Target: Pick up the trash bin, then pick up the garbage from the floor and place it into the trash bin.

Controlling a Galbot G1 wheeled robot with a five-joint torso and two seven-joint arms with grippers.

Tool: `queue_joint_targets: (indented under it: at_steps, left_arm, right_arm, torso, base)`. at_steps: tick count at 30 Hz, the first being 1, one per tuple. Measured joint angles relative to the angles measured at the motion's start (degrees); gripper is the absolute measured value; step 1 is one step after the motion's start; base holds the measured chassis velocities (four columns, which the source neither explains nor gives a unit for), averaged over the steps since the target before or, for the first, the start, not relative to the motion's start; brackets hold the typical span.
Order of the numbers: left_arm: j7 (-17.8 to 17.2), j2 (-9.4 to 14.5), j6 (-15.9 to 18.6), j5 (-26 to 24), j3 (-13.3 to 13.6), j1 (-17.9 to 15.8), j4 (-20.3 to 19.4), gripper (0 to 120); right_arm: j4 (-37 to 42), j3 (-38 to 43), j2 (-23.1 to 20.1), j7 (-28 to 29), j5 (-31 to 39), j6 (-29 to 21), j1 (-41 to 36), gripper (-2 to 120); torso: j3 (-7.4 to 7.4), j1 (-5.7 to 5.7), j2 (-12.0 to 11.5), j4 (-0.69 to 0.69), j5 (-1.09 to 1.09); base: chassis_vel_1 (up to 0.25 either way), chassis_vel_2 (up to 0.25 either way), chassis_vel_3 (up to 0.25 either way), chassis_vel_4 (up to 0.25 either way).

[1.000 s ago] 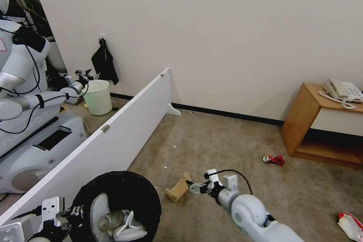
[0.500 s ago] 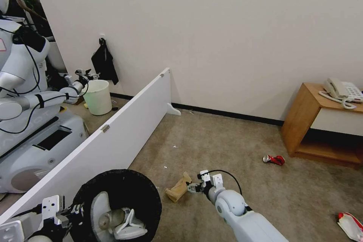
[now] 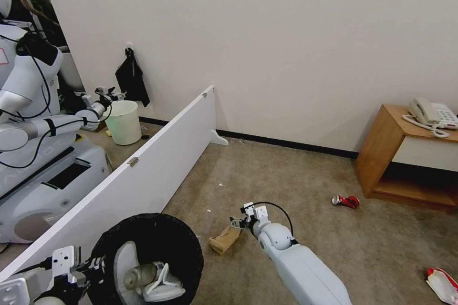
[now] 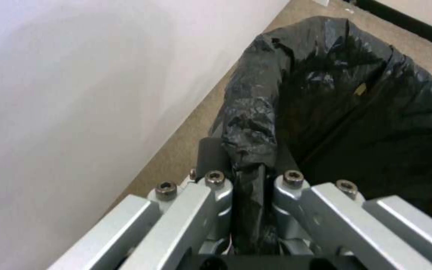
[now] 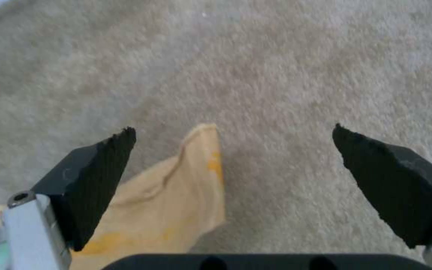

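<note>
Up close, the right claw (image 5: 233, 150) is wide open around the brown paper bag (image 5: 166, 202) on the floor (image 5: 276, 67) — while the left claw (image 4: 248, 172) pinches the trash bin (image 3: 148, 257) rim — slippers (image 3: 160, 286) lie inside.

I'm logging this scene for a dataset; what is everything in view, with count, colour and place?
trash bin: 1, black-lined, by the left gripper.
slippers: white, inside the trash bin.
brown paper bag: 1, on the floor.
crushed can: 1, red, near the wooden table.
snack packet: 1, red-white, far right.
telephone: 1, white, on the table.
white panel: 1, left.
left gripper: clamps the bin's rim.
right gripper: open, fingers straddling the bag.
</note>
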Motion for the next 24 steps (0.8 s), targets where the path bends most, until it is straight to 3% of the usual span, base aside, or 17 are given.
queue_joint_targets:
  at_steps: [24]
  left_arm:
    - [0.03, -0.10, 0.00, -0.40, -0.38, -0.03, 0.00, 4]
  right_arm:
    - [-13.66, 0.96, 7.16, -3.25, -6.73, 1.01, 4.65, 100]
  torso:
    - [0.00, 0.00, 0.00, -0.01, 0.00]
  base:
    - [0.000, 0.000, 0.000, 0.000]
